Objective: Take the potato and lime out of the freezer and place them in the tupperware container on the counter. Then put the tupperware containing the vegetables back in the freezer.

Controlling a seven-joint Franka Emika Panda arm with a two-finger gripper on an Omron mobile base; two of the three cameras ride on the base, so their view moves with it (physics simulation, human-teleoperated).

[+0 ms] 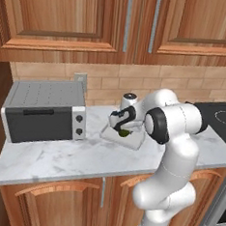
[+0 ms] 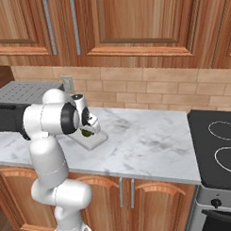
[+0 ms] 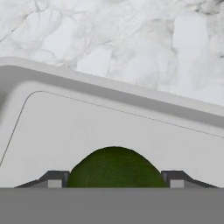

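Marbled white-grey counter (image 1: pixel 57 158) spans both base views, brown cabinet doors (image 1: pixel 44 201) under it, wood wall cabinets (image 1: pixel 60 18) above, tan brick backsplash (image 1: pixel 113 78) behind. Left base view has the grey toaster oven (image 1: pixel 45 111) full-on at counter left, outlet (image 1: pixel 81 78) above it; right base view catches just its top and dark front behind the arm, but gives the black stovetop (image 2: pixel 217 149) with two burner rings and knobs at right. White Panda arm (image 1: pixel 172 154) bends down over the counter middle. Tupperware container (image 1: pixel 132 142), shallow whitish tray, sits on the counter just right of the toaster oven, well left of the stove. Gripper (image 1: pixel 124 130) hangs low over the tray. Lime (image 3: pixel 114 168), dark green, sits between the two dark fingertips (image 3: pixel 54 179) in the hand view, one tip at each side touching it, so the jaws are closed to lime width and holding it. Base views show the lime (image 1: pixel 124 133) as a small green spot under the hand, over the tray; the hand view adds tray floor behind it, far rim, then marble. Cannot tell whether the lime touches the tray floor.
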